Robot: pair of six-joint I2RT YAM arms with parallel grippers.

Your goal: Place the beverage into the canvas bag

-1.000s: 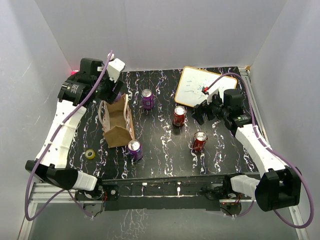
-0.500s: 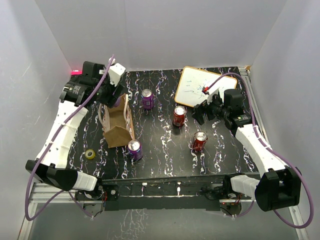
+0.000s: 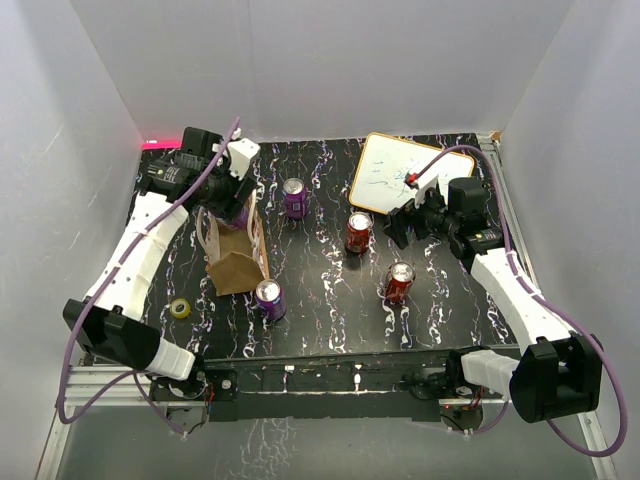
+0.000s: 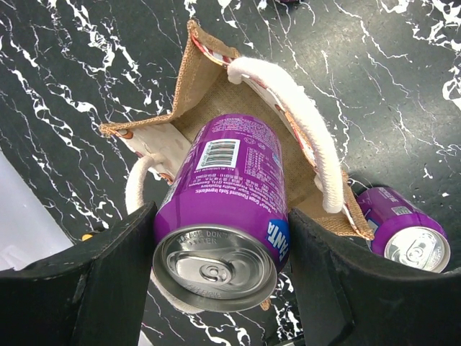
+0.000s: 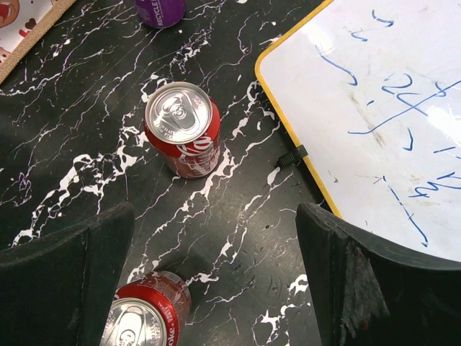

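- Beneath the left gripper (image 4: pixel 223 277), the held purple can (image 4: pixel 230 180) hangs over the canvas bag's (image 4: pixel 198 94) open mouth, with a pale handle (image 4: pixel 302 122) close on its right and another handle (image 4: pixel 135 189) on its left.
- A second purple can (image 4: pixel 407 234) stands just beside the bag's corner.
- Bare table (image 5: pixel 245 223) lies between the right gripper's (image 5: pixel 216 288) spread fingers. A red can (image 5: pixel 181 130) stands ahead, a second red can (image 5: pixel 144 321) near one finger, and the whiteboard (image 5: pixel 382 108) ahead to the right.

Purple can (image 4: pixel 230 180): glossy metal, shiny lid. Canvas bag (image 4: pixel 209 94): rough woven cloth. Table (image 4: pixel 403 94): glossy black marbled.
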